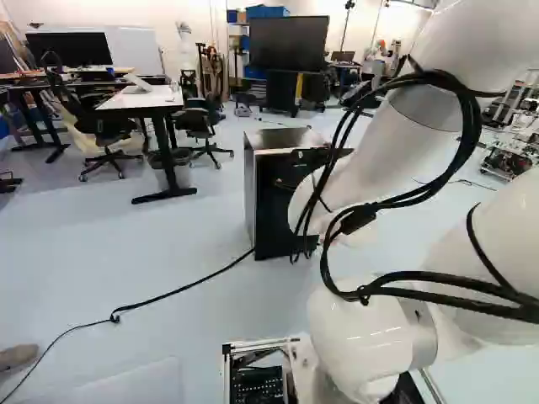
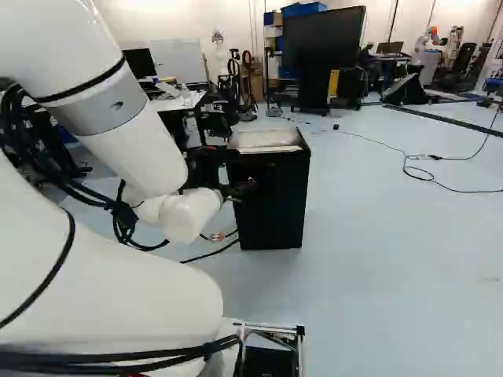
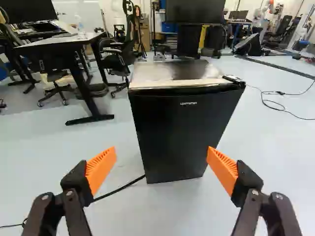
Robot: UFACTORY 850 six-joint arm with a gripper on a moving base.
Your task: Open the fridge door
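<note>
Fridge point(image 3: 177, 73) stands upright on the floor point(image 3: 275, 162), its black door point(image 3: 179, 132) closed and facing the claw point(image 2: 245, 187). It lies ahead of the claw, whose orange pads point(image 3: 101, 170) are spread well apart. A black cable point(image 3: 120, 188) runs over the floor from near its base. Farther back stands a white-topped bench point(image 1: 143, 100), an office chair point(image 1: 199, 124) near its fridge-side edge.

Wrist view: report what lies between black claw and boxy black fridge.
Between claw and fridge, the wrist view shows only pale floor and thin black cable.
</note>
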